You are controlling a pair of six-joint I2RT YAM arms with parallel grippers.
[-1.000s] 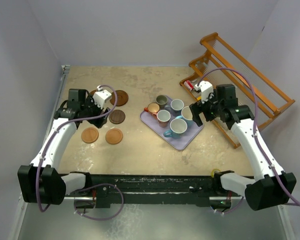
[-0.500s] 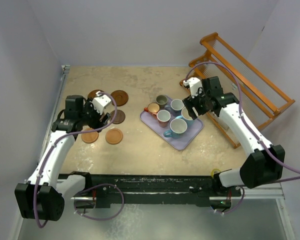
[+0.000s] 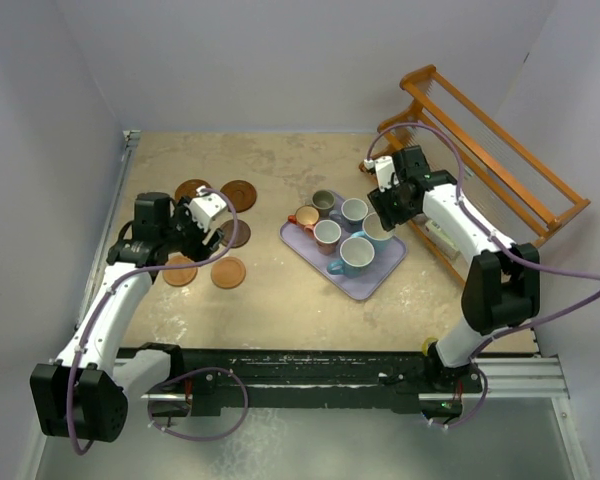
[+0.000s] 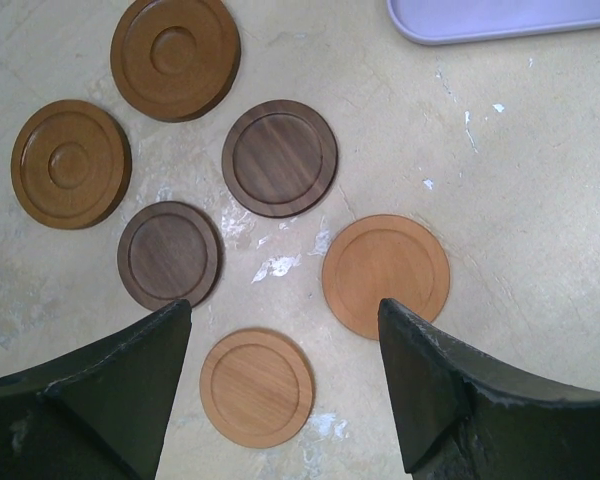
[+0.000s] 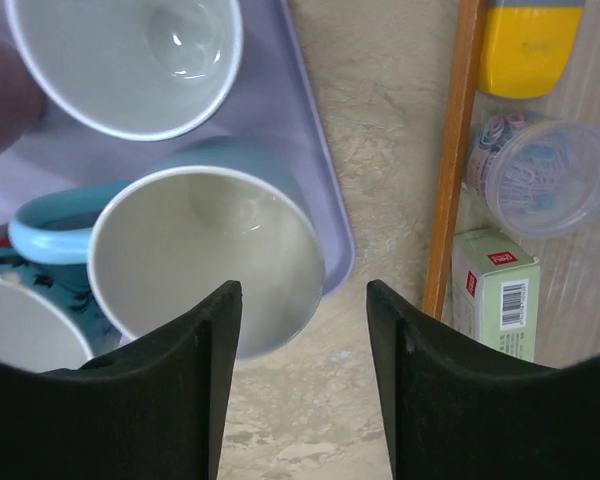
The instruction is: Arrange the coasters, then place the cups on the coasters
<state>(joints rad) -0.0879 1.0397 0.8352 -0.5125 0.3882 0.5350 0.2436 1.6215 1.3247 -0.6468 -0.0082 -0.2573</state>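
You have the beige table (image 3: 280, 310) under everything, with the wooden rack (image 3: 500, 140) slanting along its right side. Your left arm reaches over the table's left half. Your right arm stretches out to the tray's right edge.

The lavender tray (image 3: 372, 283) lies at mid-table, and all six cups stand on it, well apart from the coasters. There is a light blue cup (image 3: 357, 255) at the near side and a second light blue cup (image 5: 205, 250) at the edge nearest the rack. Beyond them are the pinkish-red cup (image 3: 327, 234) and the grey-blue cup (image 3: 355, 211). The small orange cup (image 3: 307, 215) and the grey-olive cup (image 3: 323, 200) stand at the far left corner.

Your right gripper (image 5: 302, 290) is at that second light blue cup with its fingers parted. One finger is over the cup's mouth and the other is outside the wall with a gap showing, so it straddles the rim without pinching it.

The six coasters lie flat on the bare table left of the tray, none overlapping. Two are mid-brown coasters (image 4: 175, 55) with raised centres, two are dark coasters (image 4: 280, 157), and two are orange-brown coasters (image 4: 385, 275). Your left gripper (image 4: 283, 305) hovers above them, spread wide and holding nothing.

Inside the rack by your right gripper sit a small barcoded box (image 5: 500, 290), a clear tub of coloured clips (image 5: 545, 175) and a yellow object (image 5: 530, 45).
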